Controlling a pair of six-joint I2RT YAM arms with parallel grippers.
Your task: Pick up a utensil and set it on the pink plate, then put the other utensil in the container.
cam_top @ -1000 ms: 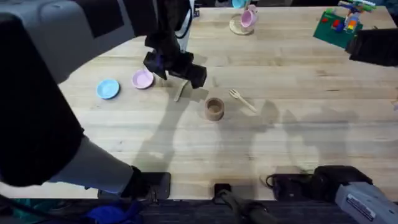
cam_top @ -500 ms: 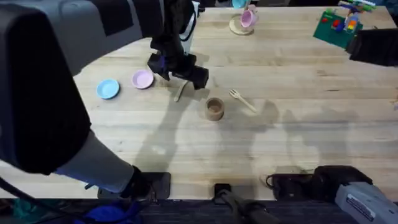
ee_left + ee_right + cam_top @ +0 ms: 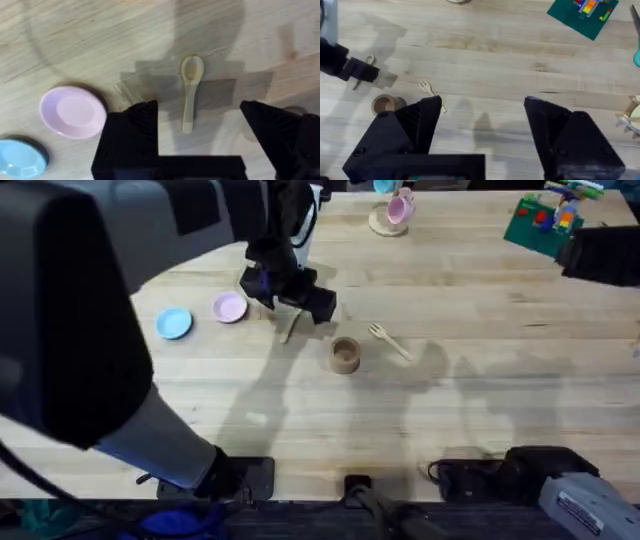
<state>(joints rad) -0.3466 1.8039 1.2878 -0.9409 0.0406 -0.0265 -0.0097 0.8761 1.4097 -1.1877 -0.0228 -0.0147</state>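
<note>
Wooden spoon [image 3: 291, 328] half under left tool [image 3: 288, 302]

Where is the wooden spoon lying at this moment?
The wooden spoon lies on the table, between the open left claw's fingers in the left wrist view, right of the pink plate overhead.

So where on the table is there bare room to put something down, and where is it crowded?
Free: the wide wood right of the fork, and the near strip between the brown cup and the arm bases. Crowded: around the spoon, where the open left end effector hangs beside the pink plate and blue plate.
</note>
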